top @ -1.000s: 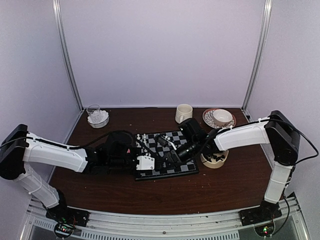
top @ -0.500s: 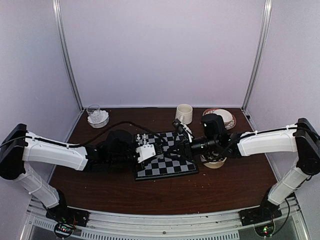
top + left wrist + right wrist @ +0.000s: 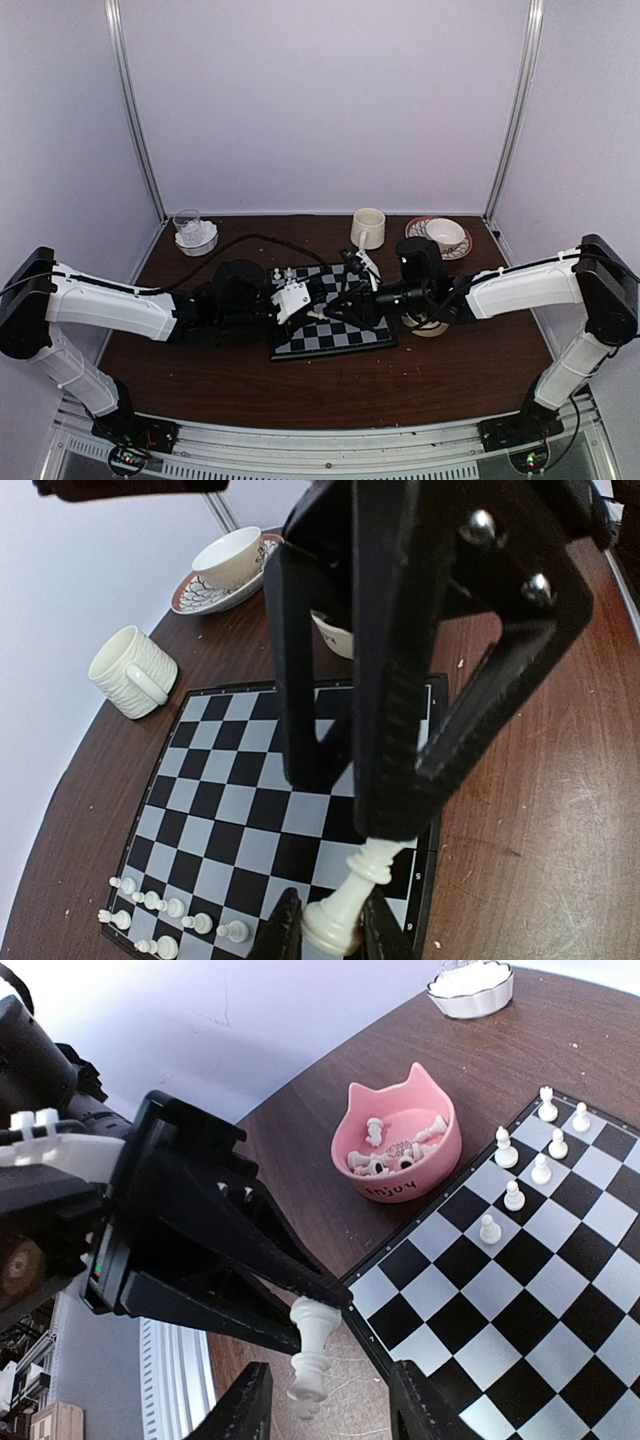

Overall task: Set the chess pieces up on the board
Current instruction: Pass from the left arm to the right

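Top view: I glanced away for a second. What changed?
The right gripper pulled back to the right, still over the board, then reached in to the left gripper, open around its white chess piece. The left gripper rose slightly, still gripping it. Board, mug and bowls stayed put.

Top external: set high above and behind the arm bases, looking down and forward; far enough to take in the whole table, with the board (image 3: 340, 330) at mid-frame.
Left wrist: close and low, facing across the board (image 3: 230, 810) toward the mug (image 3: 132, 672) at upper left; the right gripper (image 3: 345, 800) fills the upper middle.
Right wrist: close, facing the opposite way; the left gripper (image 3: 318, 1312) enters from the left and the pink bowl (image 3: 400, 1145) sits at upper centre.
Shared: all three views show the board; both wrist views show one white piece (image 3: 345, 905) at bottom centre, from opposite sides.
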You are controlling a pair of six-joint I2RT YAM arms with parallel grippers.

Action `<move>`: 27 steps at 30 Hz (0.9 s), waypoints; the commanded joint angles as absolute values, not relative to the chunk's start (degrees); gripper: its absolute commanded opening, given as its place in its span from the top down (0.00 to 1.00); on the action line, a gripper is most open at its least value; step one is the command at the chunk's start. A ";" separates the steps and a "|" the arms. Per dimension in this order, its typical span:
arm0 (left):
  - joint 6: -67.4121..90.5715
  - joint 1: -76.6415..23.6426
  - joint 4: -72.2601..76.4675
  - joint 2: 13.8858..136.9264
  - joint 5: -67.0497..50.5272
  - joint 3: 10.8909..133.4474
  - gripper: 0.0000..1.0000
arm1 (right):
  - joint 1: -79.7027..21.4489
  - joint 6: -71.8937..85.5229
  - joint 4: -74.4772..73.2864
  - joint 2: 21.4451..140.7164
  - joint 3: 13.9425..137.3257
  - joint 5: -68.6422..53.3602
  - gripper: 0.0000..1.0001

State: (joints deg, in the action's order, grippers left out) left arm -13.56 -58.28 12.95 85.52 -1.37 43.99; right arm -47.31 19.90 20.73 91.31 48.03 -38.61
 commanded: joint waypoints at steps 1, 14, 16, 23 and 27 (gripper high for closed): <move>-12.21 -58.25 15.83 84.76 -2.17 44.94 0.90 | -47.92 19.88 21.20 92.88 49.87 -38.57 0.57; -12.74 -58.20 16.27 83.82 -1.94 44.21 0.90 | -48.43 19.86 20.85 94.72 51.02 -40.23 0.82; -12.74 -58.19 16.28 83.92 -1.92 44.31 0.90 | -48.46 19.82 20.81 94.60 51.02 -40.17 0.87; -12.83 -58.25 16.18 84.03 -1.66 44.33 0.88 | -48.43 19.36 20.35 93.85 50.85 -39.40 0.91; -13.01 -58.26 17.18 83.58 -2.20 43.66 0.63 | -48.43 17.73 17.34 92.19 51.03 -35.95 0.94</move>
